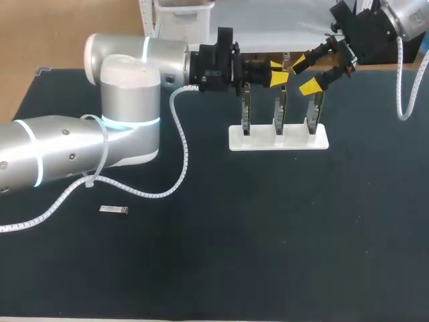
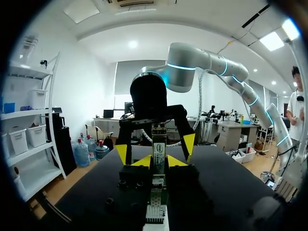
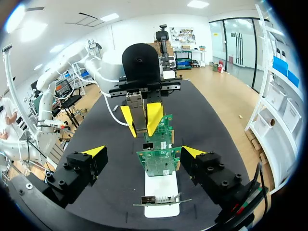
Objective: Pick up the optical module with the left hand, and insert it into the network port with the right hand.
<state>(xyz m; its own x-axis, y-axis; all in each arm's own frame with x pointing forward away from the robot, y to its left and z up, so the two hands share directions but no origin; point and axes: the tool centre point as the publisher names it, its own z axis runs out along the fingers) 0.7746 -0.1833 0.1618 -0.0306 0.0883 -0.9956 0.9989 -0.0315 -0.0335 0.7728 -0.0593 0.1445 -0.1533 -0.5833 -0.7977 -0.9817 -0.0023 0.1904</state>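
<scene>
Above the stand (image 1: pixel 261 139), left claw (image 1: pixel 276 72) grips the module (image 2: pixel 159 144), apparently for handover; open right claw (image 1: pixel 305 75) should next close on it.

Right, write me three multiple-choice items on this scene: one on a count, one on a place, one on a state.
1. How many boards stand in the white base? A two; B three; C five.
2. Where does the loose silver module lie? A on the white base; B on the table by the left arm; C atop a board.
3. How is the right gripper? A open; B shut on a board; C shut on a cable.
Key: B, three stand in a row; B, it lies on bare table far from the base; A, its yellow tips stand wide apart, touching nothing.
</scene>
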